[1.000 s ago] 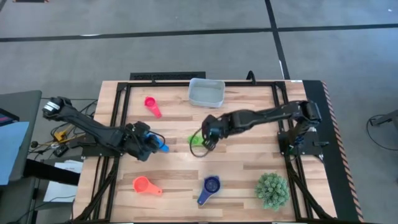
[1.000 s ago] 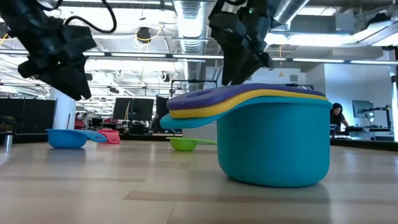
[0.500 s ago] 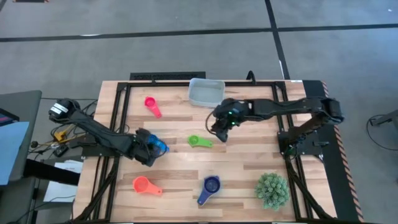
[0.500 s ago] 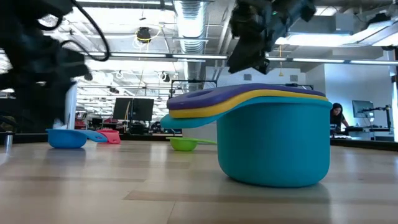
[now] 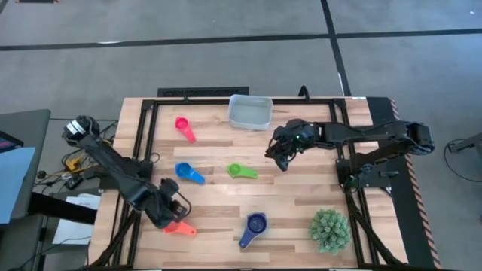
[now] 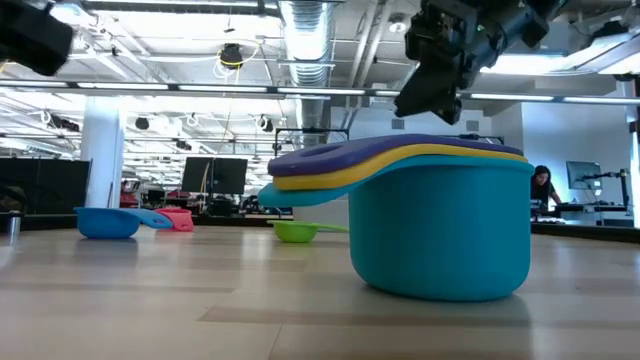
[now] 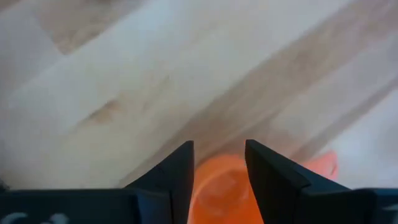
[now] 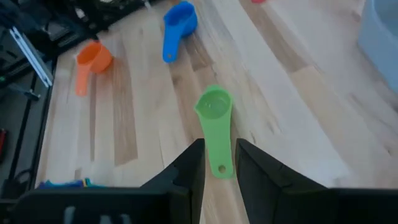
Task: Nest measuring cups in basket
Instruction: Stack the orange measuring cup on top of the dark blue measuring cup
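My left gripper [image 5: 169,217] [image 7: 219,167] is open and hangs right over the orange-red cup [image 5: 182,228] [image 7: 221,186] near the table's near edge; I cannot tell whether it touches it. My right gripper [image 5: 278,156] [image 8: 219,163] is open in the air, right of the green cup [image 5: 241,172] [image 8: 214,112], which lies on the table. The blue cup [image 5: 189,173] and the pink cup [image 5: 183,128] also rest on the wood. Teal, yellow and purple cups sit nested [image 5: 254,226] [image 6: 440,225]. The pale basket [image 5: 250,111] stands at the far edge.
A spiky green plant [image 5: 330,230] stands at the near right corner. A black frame rail [image 5: 143,143] runs along the table's sides. Bare wood lies between the green cup and the basket.
My left gripper has left the blue cup and swung toward the near edge, ending over the orange-red cup; the blue cup stays on the table. My right gripper has drawn back from the green cup toward the table's right and risen.
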